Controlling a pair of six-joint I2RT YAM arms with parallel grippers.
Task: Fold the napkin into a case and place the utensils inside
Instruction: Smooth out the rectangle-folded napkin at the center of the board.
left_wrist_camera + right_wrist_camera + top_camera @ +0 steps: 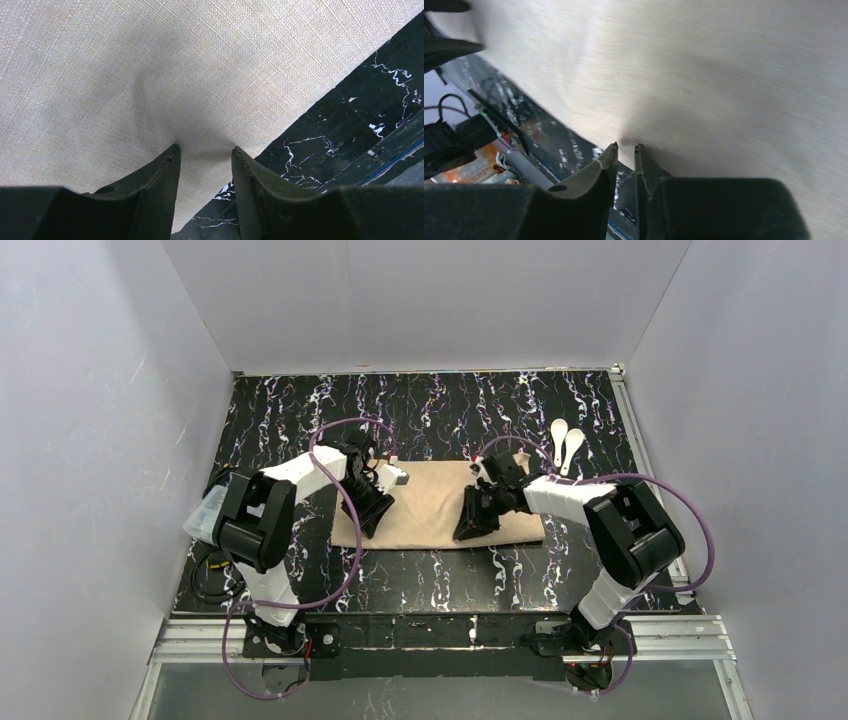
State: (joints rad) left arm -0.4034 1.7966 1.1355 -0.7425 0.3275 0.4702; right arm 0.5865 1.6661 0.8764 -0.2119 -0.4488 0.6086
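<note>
Napkin [440, 502] lies flat mid-table, long side running left to right, not yet folded. Left gripper [204, 149] straddles its near-left edge, jaws apart, cloth puckering toward the tips. Right gripper [626, 147] sits at the near-right edge, jaws almost together; blur hides whether cloth is caught. You look set to close the left jaws on the cloth. Utensils [566, 445] wait far right, off the cloth.
</note>
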